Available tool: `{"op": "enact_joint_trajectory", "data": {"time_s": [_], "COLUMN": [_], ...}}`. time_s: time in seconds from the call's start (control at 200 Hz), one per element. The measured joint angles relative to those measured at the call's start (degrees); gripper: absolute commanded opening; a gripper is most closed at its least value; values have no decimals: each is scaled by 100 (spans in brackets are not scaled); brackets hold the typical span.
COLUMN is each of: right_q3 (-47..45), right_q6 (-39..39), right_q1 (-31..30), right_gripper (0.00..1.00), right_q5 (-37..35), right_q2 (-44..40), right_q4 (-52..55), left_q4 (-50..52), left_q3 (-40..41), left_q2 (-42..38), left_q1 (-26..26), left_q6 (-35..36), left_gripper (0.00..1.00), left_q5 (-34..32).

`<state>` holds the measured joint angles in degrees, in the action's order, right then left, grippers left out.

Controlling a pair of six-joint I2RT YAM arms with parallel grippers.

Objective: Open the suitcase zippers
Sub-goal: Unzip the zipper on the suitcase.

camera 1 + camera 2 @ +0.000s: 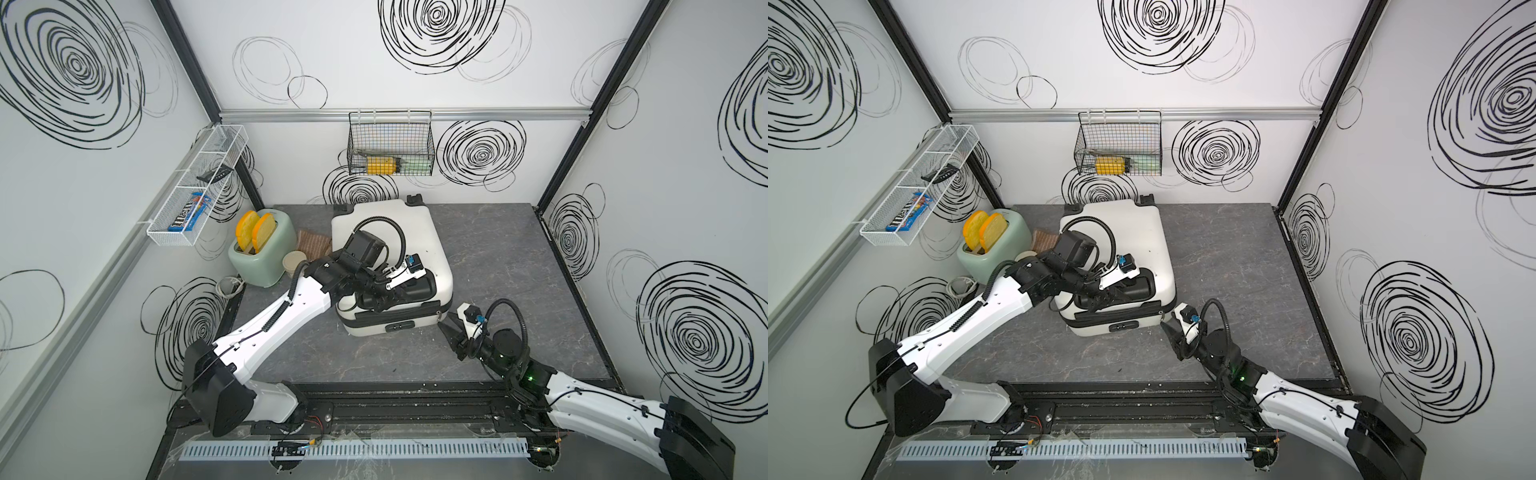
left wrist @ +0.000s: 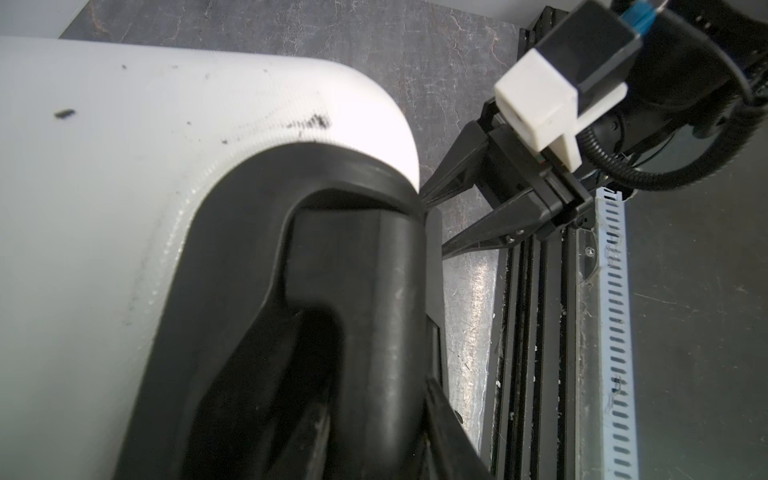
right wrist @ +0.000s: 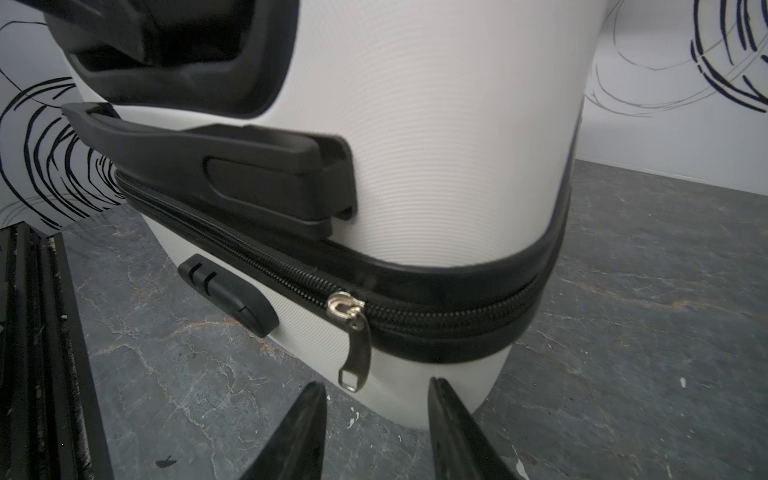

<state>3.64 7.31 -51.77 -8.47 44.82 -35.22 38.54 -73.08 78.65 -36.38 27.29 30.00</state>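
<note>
In both top views the suitcase lies flat toward the back of the table, near a mint-green toaster. The left end effector sits down in the black handle recess on the upper shell. The right end effector points at the near right corner, level with the zippers.

Left wrist view: the handle bar fills the left end effector's narrowed gap and is clamped there (the white shell beside it is scuffed with dark marks). Past the shell's corner the right end effector has its fingers spread.

Right wrist view: the zippers curve round the corner. The metal zipper pull hangs just above the open, empty right end effector, touching neither finger. A black lock block sits below the band.
</note>
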Motion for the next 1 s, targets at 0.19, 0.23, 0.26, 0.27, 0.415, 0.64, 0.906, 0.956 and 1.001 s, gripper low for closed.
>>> {"op": "enact_joint_trajectory", "data": {"time_s": [0.19,0.23,0.26,0.27,0.415,0.64,0.906,0.956,1.001], "right_q3": [138,151,175,181,304,334,407,431,472], "right_q6": [114,146,168,170,260,363,487,540,592], "right_q1": [-85,-96,-103,-105,-157,-201,-232,-243,-243], "right_gripper": [42,41,41,40,33,17,3,1,0], "right_q5": [-199,-240,-271,-282,-487,-721,-984,-1014,-1054], "right_q2": [420,501,555,566,739,776,754,715,667], "right_q4": [-227,-278,-293,-295,-326,-334,-245,-157,-37], "left_q4": [-55,-63,-68,-68,-107,-188,-291,-306,-310], "left_q3": [0,0,2,2,4,44,46,46,46], "left_q2": [0,0,-2,0,0,-2,0,-2,0], "left_q1": [-9,-9,-9,-9,-9,-26,-31,-33,-31], "left_q6": [-85,-114,-125,-131,-210,-286,-339,-339,-339], "left_gripper": [16,16,16,16,15,16,16,16,16], "left_q5": [-24,-37,-48,-52,-74,-74,-76,-85,-92]}}
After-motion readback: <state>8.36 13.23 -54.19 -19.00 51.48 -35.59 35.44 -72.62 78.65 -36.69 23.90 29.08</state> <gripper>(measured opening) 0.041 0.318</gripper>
